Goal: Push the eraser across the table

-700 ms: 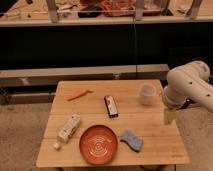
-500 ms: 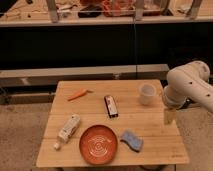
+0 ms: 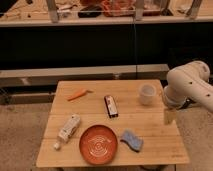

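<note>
One small flat black rectangular eraser (image 3: 111, 106) is lying centrally on the light wooden plank desk (image 3: 155, 144), nearer the far edge. Probably light and stiff, it is inviting a long-side push. The tool (image 3: 169, 116) is hovering at the right edge; its state I cannot tell.

Single camera: raised, moderately distant, angled down over whole light wooden plank table (image 3: 160, 147), facing dark-fronted counter (image 3: 90, 45) behind. Gripper (image 3: 169, 117) hangs at table edge, frame right.

On table (image 3: 150, 122) centre: eraser (image 3: 111, 106); pincer (image 3: 169, 116) over right edge.
</note>
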You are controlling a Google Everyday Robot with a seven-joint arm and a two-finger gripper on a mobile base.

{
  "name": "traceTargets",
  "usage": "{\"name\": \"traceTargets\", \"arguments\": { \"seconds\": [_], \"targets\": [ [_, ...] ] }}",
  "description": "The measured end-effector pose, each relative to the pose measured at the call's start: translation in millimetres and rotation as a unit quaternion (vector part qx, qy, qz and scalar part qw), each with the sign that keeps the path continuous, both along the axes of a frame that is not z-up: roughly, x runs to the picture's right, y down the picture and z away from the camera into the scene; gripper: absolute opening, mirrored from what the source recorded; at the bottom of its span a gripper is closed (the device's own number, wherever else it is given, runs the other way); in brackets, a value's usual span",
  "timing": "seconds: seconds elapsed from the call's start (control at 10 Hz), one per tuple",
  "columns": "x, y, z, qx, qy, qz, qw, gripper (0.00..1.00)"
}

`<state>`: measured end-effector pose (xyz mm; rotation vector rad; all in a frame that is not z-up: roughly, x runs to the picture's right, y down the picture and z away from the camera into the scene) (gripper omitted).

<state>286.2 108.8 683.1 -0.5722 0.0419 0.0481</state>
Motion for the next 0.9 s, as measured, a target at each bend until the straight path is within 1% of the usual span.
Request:
{"name": "traceTargets", "arguments": {
  "seconds": [0.7,0.8,0.9],
  "targets": [
    [0.1,-0.3,0.0,0.0,0.0,0.0,1.0,0.8],
    [-0.5,-2.0,0.6,0.001,0.0,-0.001,1.0,0.8],
    [-7.1,-7.9,4.4,0.005,-0.003,-0.006,1.0,0.8]
  ]
}}
